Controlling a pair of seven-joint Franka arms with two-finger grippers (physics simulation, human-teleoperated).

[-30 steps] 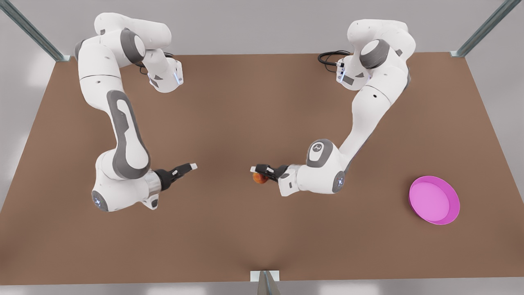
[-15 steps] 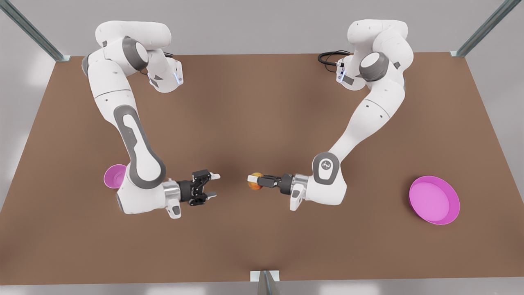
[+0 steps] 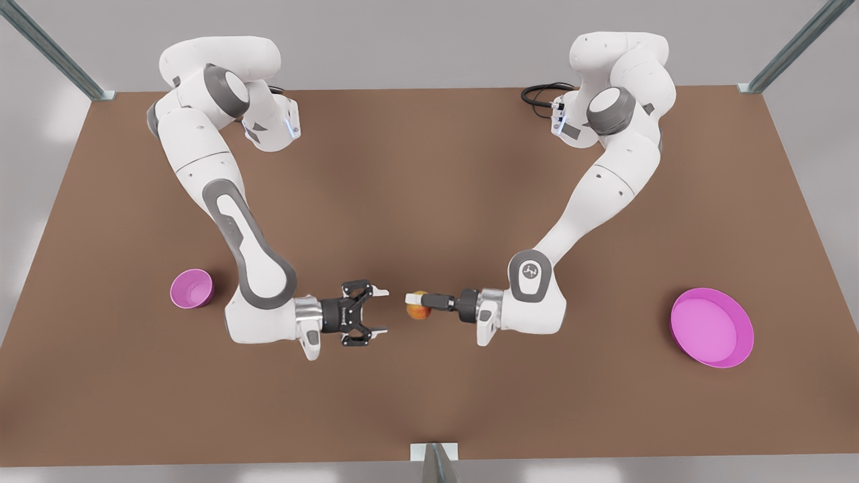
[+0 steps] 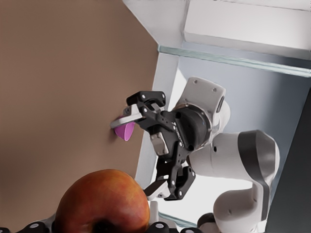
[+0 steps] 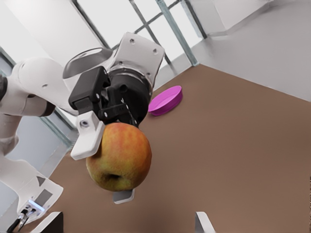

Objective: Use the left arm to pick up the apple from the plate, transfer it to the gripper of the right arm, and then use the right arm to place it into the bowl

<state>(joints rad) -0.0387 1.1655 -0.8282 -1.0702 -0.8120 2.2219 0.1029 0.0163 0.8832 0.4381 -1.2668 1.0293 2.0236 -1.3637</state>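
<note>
handover, mid-frame: left gripper [image 3: 417,303] clamps small reddish-orange apple [image 3: 419,310]; right gripper [image 3: 377,311], spread wide, should straddle it squarely before closing.

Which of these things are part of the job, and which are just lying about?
Part of the job:
- apple, held in the left gripper
- right gripper, open, facing the apple, apart from it
- bowl
- plate

Lying about:
- black cable behind one arm's base
- metal bracket at the table's near edge
</note>
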